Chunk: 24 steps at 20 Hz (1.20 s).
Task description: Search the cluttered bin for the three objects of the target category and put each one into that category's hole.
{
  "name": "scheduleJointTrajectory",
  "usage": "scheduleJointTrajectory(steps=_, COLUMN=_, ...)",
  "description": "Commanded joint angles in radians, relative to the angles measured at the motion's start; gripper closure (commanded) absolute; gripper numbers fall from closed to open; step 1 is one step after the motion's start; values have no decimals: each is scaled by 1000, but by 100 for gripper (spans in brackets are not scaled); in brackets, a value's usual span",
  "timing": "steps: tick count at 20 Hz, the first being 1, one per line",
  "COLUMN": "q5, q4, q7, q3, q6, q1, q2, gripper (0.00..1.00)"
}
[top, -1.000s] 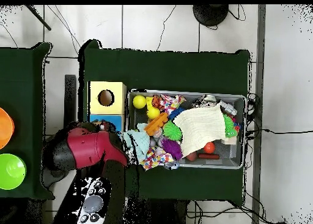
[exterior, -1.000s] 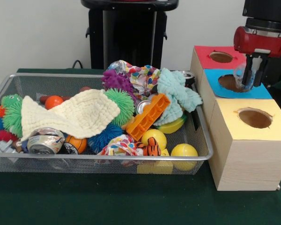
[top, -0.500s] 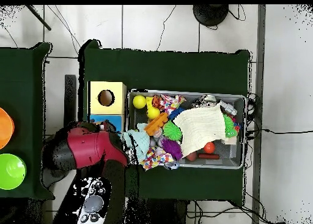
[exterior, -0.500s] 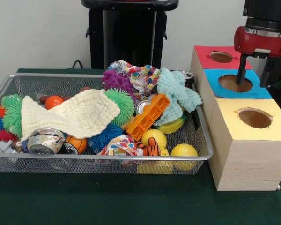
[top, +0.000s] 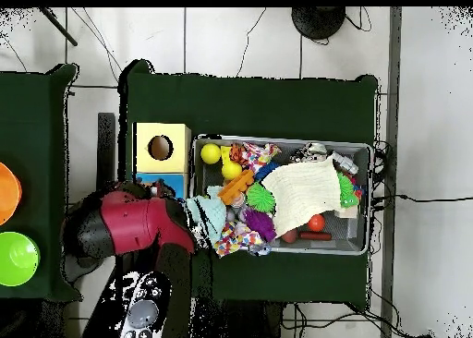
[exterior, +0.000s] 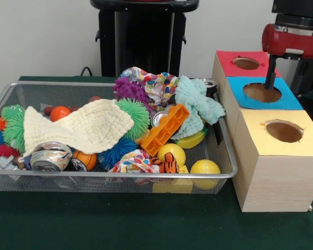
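A wire basket full of toys sits on the tabletop, with a row of three boxes just beside it on the right in the front view. A knitted cloth lies atop the toys at the left; two balls rest at the near right corner.

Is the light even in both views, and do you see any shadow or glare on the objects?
Front view: soft, even light; the crushed can shows a pale sheen, and a faint shadow lies under the wire bin on the green cloth. Overhead view: flat light, no clear glare; the arm hides part of the blue box top, and the pincer is not visible there.
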Motion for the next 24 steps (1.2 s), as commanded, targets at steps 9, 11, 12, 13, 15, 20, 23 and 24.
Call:
scheduleJointTrajectory(steps=9, q5=-43, q4=136, q7=-172, q3=130, q6=297, q1=-281, q2=-273, gripper=0)
scheduleJointTrajectory(steps=11, q5=-63, q4=141, q7=-212, q3=162, q6=284, q1=-338, q2=-273, gripper=0)
scheduleJointTrajectory(steps=12, q5=-74, q4=144, q7=-231, q3=179, q6=274, q1=-367, q2=-271, gripper=0)
scheduleJointTrajectory(steps=13, q5=-85, q4=150, q7=-248, q3=198, q6=261, q1=-396, q2=-269, gripper=0)
scheduleJointTrajectory(steps=15, q5=-107, q4=158, q7=-279, q3=235, q6=244, q1=-451, q2=-264, gripper=0)
scheduleJointTrajectory(steps=20, q5=-172, q4=185, q7=-313, q3=321, q6=206, q1=-564, q2=-260, gripper=0)
scheduleJointTrajectory(steps=23, q5=-215, q4=202, q7=-313, q3=370, q6=181, q1=-620, q2=-254, gripper=0)
scheduleJointTrajectory(steps=24, q5=-229, q4=206, q7=-314, q3=388, q6=173, q1=-641, q2=-250, gripper=0)
